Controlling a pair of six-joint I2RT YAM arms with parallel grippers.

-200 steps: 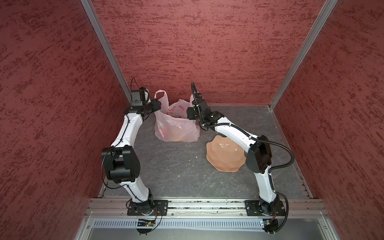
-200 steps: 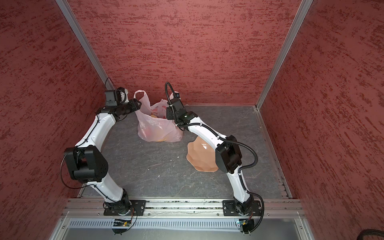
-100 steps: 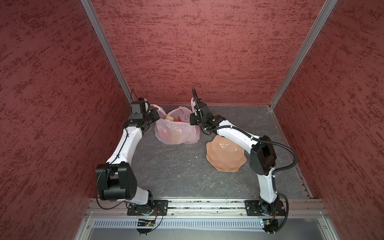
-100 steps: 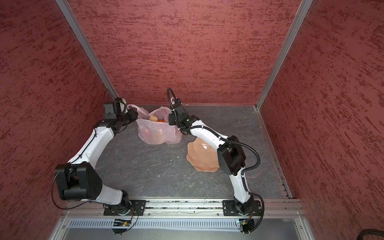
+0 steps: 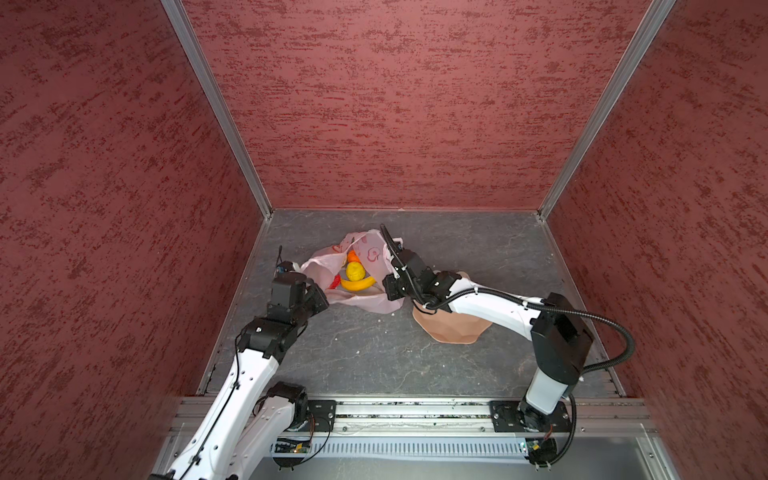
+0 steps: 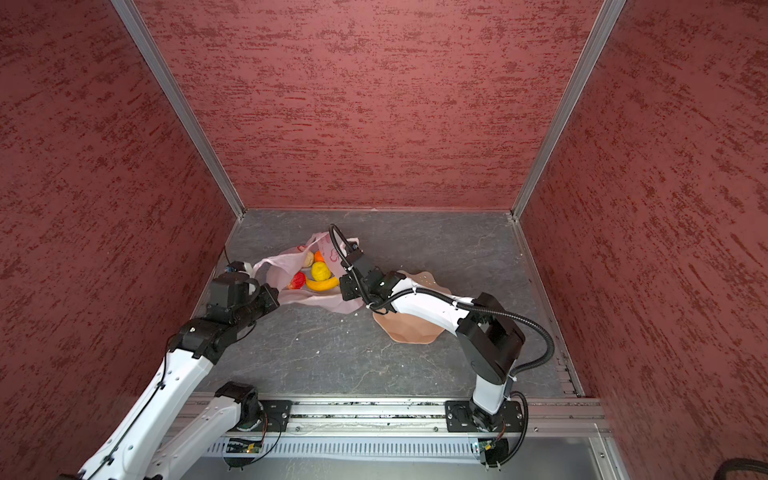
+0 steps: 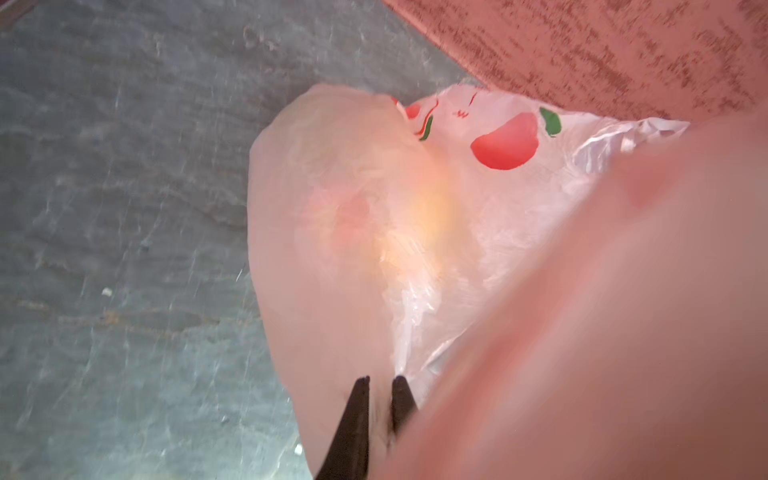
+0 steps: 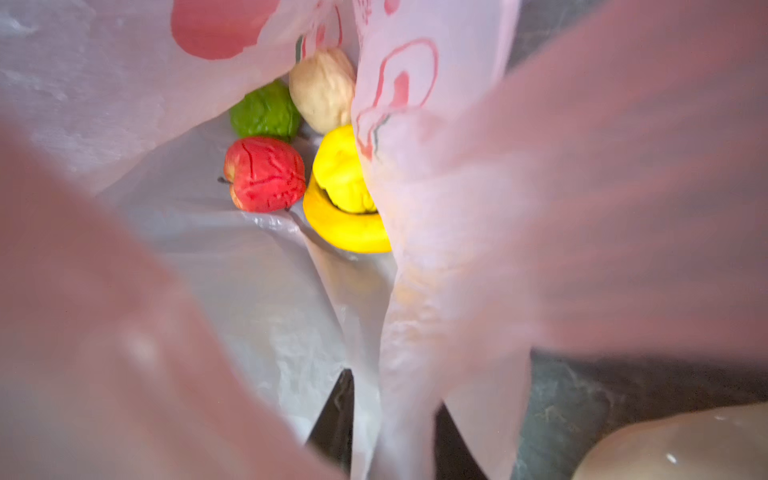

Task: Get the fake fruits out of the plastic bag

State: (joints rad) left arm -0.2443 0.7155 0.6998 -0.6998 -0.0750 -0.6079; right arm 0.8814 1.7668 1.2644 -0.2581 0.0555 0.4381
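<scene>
The pale-pink plastic bag [image 5: 368, 302] [image 6: 328, 305] lies on the grey floor with its mouth pulled open. Inside it the fake fruits show: a yellow ball [image 5: 355, 272] [image 8: 340, 170], a banana [image 5: 357, 284] [image 8: 345, 226], a red one [image 6: 297, 280] [image 8: 264, 174], an orange one [image 6: 319, 256], a beige lump [image 8: 322, 89] and a green one [image 8: 266, 112]. My left gripper [image 5: 322, 297] [image 7: 380, 382] is shut on the bag's left edge. My right gripper [image 5: 388, 291] [image 8: 390, 390] is part open around film at the bag's right edge.
A peach wavy-edged dish [image 5: 453, 328] [image 6: 409, 330] sits on the floor right of the bag, partly under my right arm. Red textured walls close in the floor on three sides. A metal rail [image 5: 415, 409] runs along the front.
The bag stood upright on the floor between both grippers; now it is drawn toward the front and spread open, so the fruits show. Both grippers have closed further.
</scene>
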